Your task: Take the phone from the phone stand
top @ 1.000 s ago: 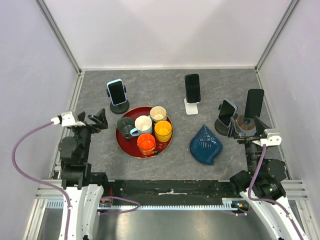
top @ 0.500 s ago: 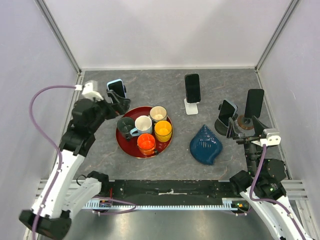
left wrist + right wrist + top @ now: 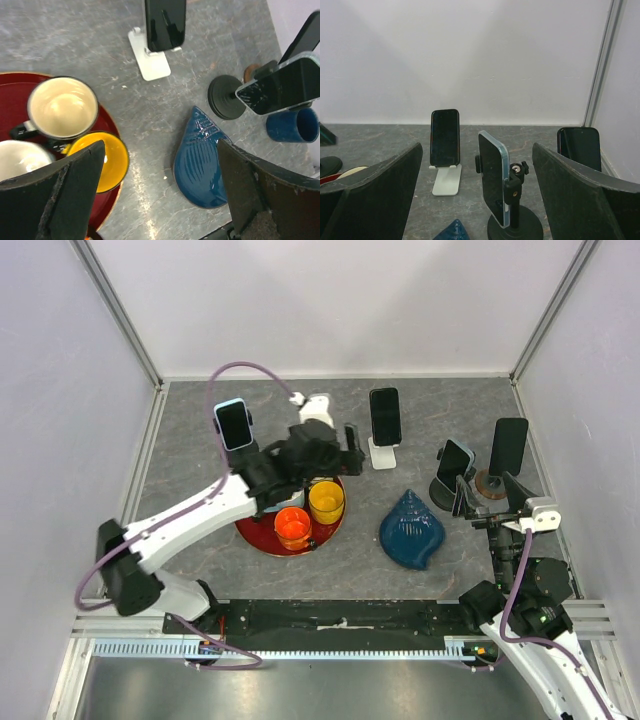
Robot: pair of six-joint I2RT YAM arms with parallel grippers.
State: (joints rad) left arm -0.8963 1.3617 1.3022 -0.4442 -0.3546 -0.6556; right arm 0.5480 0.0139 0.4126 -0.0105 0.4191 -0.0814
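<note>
Several phones stand on stands. One black phone (image 3: 385,416) leans on a white stand (image 3: 382,454) at the back centre. It also shows in the left wrist view (image 3: 165,22) and the right wrist view (image 3: 444,137). A light-blue-cased phone (image 3: 233,425) sits in a black clamp stand at the back left. Another clamped phone (image 3: 455,466) (image 3: 492,182) and a dark phone (image 3: 508,445) stand at the right. My left gripper (image 3: 335,455) (image 3: 160,200) is open and empty, raised over the tray's right edge, short of the white stand. My right gripper (image 3: 490,492) (image 3: 477,200) is open and empty, just in front of the right clamp stand.
A red tray (image 3: 254,532) holds several cups, among them a yellow one (image 3: 100,160) and a cream one (image 3: 62,107). A blue shell-shaped dish (image 3: 411,530) (image 3: 200,160) lies right of the tray. A blue cup (image 3: 292,125) stands by the right stands. Walls enclose the table.
My left arm has swung from the table's left side past the back-left phone to above the tray, near the white stand. The right arm has barely moved.
</note>
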